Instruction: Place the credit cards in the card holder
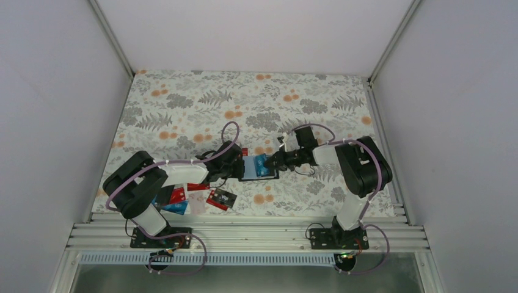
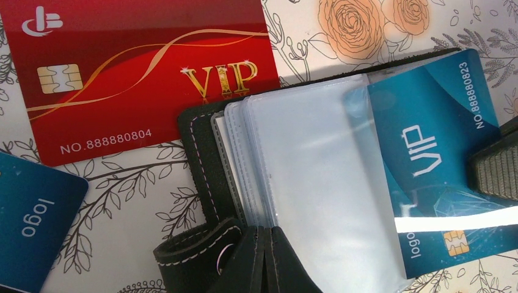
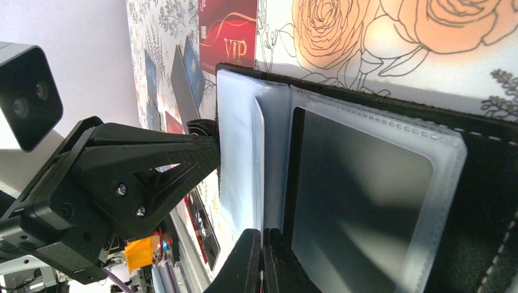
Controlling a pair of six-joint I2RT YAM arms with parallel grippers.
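The black card holder [image 1: 249, 176] lies open on the flowered table between my two grippers. My left gripper [image 2: 267, 253] is shut on the edge of its clear sleeves [image 2: 305, 177], beside the curled snap strap [image 2: 195, 250]. A blue credit card [image 2: 427, 146] printed VIP sits partly inside a sleeve. My right gripper [image 3: 262, 262] is shut on this card, seen edge-on in the right wrist view, and one of its fingers [image 2: 498, 165] shows over the card's right end. A red VIP card [image 2: 140, 73] and another blue card [image 2: 30, 226] lie flat on the table close to the holder.
Several more cards, red [image 1: 221, 198], blue and black, lie near the left arm's base [image 1: 160, 235]. Metal rails [image 1: 244, 235] run along the near table edge. Grey walls close in the left, right and back sides. A dark shape [image 3: 360, 195] shows through one sleeve.
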